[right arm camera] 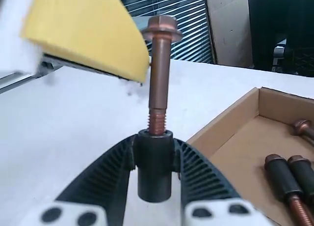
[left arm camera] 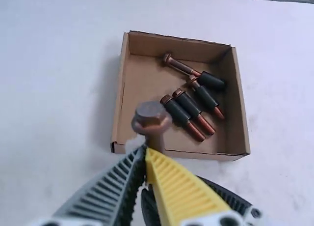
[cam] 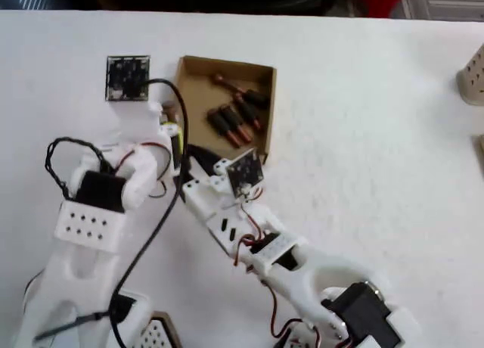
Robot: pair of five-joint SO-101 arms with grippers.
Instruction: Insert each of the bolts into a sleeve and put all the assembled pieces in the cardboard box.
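Left gripper: your left gripper (left arm camera: 145,150) is shut beside the bolt (left arm camera: 151,119) just under its hex head, grey finger against yellow finger (right arm camera: 83,34).

Right gripper: your right gripper (right arm camera: 154,152) is closed around the black sleeve (right arm camera: 154,162), with its 2 dark fingers pressed to the sleeve's sides.

Bolt: it stands upright with the head up. The threaded tip sits in the sleeve's top opening, and most of the copper shaft is above the sleeve.

Sleeve: it is upright and held off the table (cam: 378,136), directly below the bolt.

Where the 2 grippers meet: you have them just outside the cardboard box (left arm camera: 119,103), by its near-left corner.

Cardboard box: it is open-topped and lies toward the table's far edge, a little left of the middle.

Assembled pieces: 4 assembled pieces (left arm camera: 189,110) lie flat on the box floor toward its right wall. 2 lie side by side and touching, the other 2 just beyond them. Each has a black sleeve on a copper bolt.

Arms: in the high view both of your arms come in from the table's near edge, with the left arm's wrist camera beside the box's left wall.
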